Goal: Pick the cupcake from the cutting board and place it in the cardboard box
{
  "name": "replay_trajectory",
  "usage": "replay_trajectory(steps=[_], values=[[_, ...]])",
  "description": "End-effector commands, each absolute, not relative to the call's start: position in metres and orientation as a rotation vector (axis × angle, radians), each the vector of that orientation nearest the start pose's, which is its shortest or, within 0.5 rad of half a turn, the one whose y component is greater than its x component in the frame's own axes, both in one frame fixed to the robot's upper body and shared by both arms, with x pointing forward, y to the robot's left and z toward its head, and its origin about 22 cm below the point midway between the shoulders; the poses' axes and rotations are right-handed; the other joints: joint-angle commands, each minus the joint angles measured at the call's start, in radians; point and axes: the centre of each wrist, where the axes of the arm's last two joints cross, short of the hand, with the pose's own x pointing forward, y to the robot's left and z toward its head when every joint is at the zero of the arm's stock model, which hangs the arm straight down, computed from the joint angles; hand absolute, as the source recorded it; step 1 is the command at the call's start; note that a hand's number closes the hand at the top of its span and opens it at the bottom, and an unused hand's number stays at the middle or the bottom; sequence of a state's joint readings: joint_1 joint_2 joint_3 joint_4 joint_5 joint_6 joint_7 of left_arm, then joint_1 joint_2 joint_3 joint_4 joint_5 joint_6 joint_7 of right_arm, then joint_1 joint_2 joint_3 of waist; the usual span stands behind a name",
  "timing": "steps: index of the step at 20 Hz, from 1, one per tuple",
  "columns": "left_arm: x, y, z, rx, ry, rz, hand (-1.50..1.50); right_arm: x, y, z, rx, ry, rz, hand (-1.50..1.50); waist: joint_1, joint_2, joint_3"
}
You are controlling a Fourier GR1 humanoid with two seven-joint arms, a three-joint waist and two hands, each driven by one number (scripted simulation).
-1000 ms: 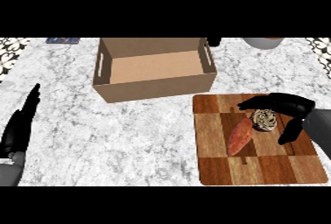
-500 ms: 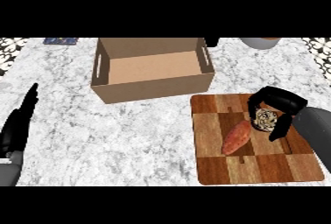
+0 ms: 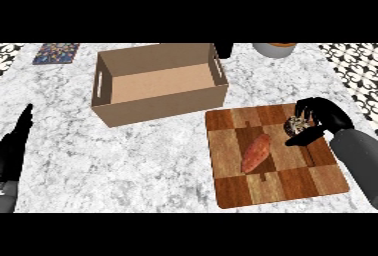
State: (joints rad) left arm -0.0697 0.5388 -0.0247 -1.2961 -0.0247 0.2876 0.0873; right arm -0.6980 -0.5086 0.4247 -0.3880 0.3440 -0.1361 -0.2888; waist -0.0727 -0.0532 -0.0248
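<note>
Right hand (image 3: 322, 116): my fingers have closed round the cupcake (image 3: 297, 125) since a second ago.
Cupcake: on the cutting board's (image 3: 273, 172) far right corner.
Meaning: ready to lift toward the cardboard box (image 3: 159, 82).
Left hand (image 3: 15, 145): open, resting (left edge).

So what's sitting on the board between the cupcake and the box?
Nothing. In the head view, only bare cutting board and a strip of counter lie between the cupcake and the cardboard box. The sweet potato lies lower.
</note>
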Motion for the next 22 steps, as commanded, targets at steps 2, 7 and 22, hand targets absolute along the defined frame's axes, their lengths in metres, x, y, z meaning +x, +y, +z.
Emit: replay_trajectory(steps=[2, 7, 22], values=[[0.246, 0.374, 0.007, 0.711, -1.276, -0.18, 0.0, 0.375, -0.321, -0.018, -0.993, -1.075, 0.825, 1.5, -0.008, -0.009, 0.008], [0.243, 0.377, 0.005, 0.71, -1.259, -0.18, 0.0, 0.415, -0.246, 0.032, -1.155, -1.3, 0.735, 1.5, -0.003, -0.023, 0.007], [0.254, 0.357, 0.011, 0.669, -1.333, -0.192, 0.0, 0.391, -0.003, 0.174, -1.167, -1.477, 0.569, 1.5, 0.043, 0.033, 0.024]])
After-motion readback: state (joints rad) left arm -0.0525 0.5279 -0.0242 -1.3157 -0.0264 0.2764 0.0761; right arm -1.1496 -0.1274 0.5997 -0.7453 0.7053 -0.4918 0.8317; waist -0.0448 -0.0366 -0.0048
